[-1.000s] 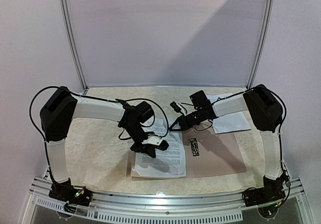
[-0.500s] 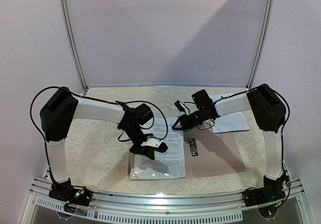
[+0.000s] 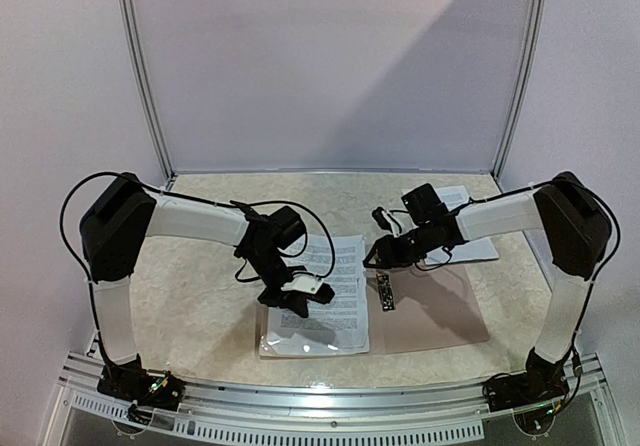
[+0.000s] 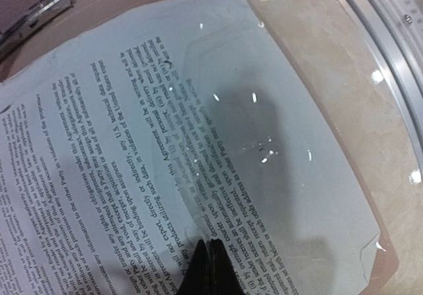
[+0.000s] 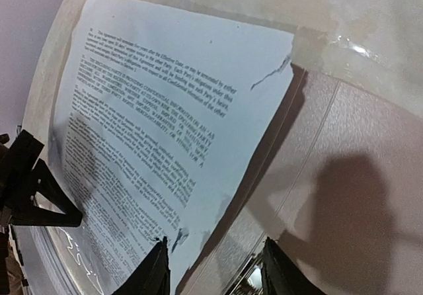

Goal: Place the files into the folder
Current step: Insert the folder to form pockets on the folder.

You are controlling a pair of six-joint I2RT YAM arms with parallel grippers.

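The tan folder (image 3: 440, 311) lies open near the table's front. A printed file (image 3: 335, 271) lies on its left half, partly under the clear sleeve (image 4: 284, 149). My left gripper (image 3: 300, 301) is shut, its tips (image 4: 211, 262) pinching the sleeve's edge over the text. Just right of that sheet's edge, my right gripper (image 3: 376, 258) hangs open. In the right wrist view its fingers (image 5: 155, 272) straddle the sheet's (image 5: 165, 110) creased right edge and bare folder (image 5: 357, 176), holding nothing. The black clip (image 3: 386, 292) sits at the fold.
Another printed sheet (image 3: 478, 238) lies at the back right, partly under the right forearm. Metal frame posts stand at the back corners (image 3: 150, 116), and a rail (image 3: 330, 394) runs along the near edge. The left gripper shows at the right wrist view's left edge (image 5: 26, 182).
My right gripper has opened, let go of the sheet and drawn back to the right. The sheet now lies flat on the folder's left half. The left gripper has barely moved.
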